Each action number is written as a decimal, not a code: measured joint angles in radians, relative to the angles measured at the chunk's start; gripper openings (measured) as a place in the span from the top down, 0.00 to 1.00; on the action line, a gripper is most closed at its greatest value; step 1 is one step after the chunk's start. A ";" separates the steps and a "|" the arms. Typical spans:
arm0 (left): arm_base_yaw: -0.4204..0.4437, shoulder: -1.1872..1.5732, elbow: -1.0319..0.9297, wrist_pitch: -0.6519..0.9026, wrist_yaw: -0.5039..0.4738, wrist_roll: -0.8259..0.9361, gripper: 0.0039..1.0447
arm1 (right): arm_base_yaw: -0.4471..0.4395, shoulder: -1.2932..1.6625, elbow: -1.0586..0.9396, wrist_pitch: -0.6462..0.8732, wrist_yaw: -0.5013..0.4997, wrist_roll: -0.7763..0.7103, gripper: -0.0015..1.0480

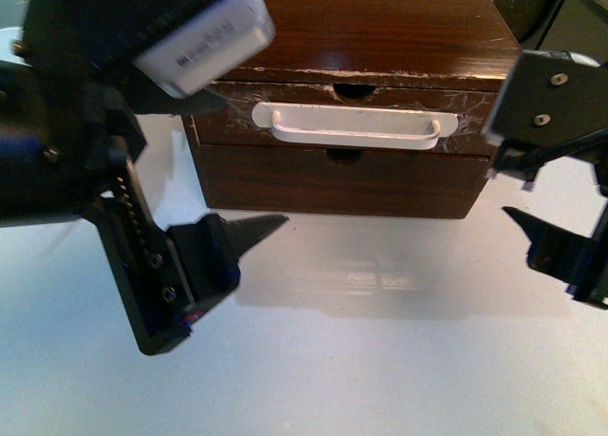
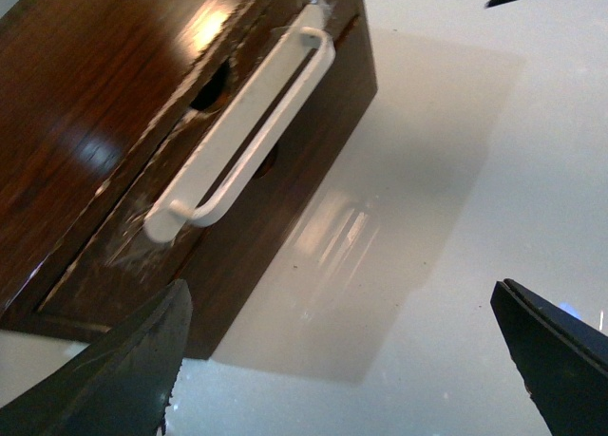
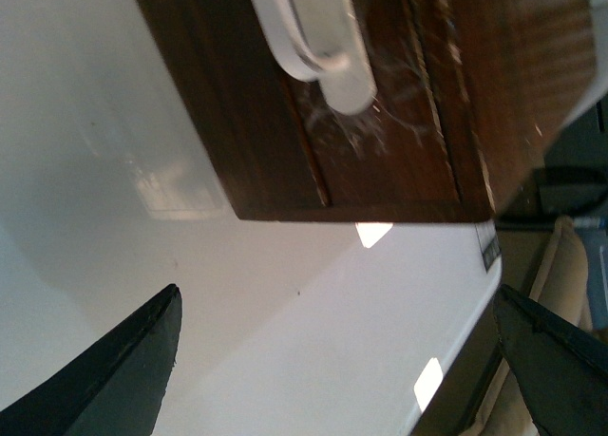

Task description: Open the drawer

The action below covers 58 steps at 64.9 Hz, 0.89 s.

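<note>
drawer (image 1: 223, 123) at top centre looks light and stiff, but the handle (image 1: 356, 123) is only taped on so i'd pull its middle gently; left gripper (image 2: 339, 293) and right gripper (image 3: 337, 295) both wide, empty.

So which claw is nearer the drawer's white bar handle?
Probably left: left claw faces the white bar handle, just short; right claw is off the right corner of the dark wooden cabinet.
</note>
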 joint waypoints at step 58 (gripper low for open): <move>-0.035 0.443 0.465 -0.287 0.091 0.439 0.08 | 0.050 0.340 0.358 -0.167 -0.143 -0.176 0.09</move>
